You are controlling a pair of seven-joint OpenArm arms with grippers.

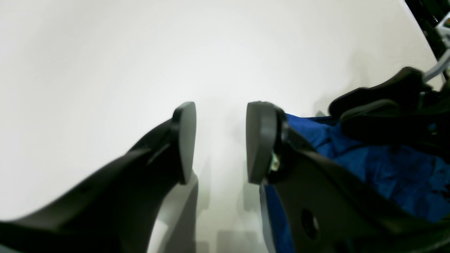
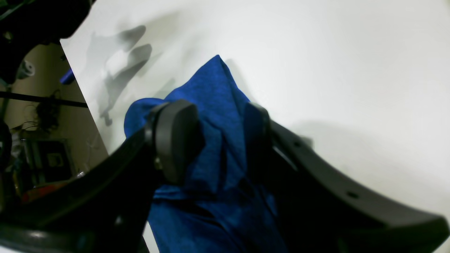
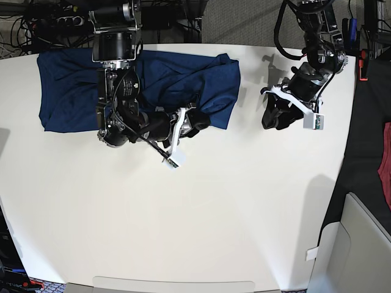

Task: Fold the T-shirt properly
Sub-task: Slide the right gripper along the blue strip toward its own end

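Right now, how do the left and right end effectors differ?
The left end effector has nothing between its fingers, only bare white table; the right end effector has a raised fold of the T-shirt between its fingers. The left sits off the shirt, beside its edge; the right is at the shirt's front edge. Shared: both are black and low over the table.

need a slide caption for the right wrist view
Right gripper partly open around a raised fold of the blue T-shirt above the white table.
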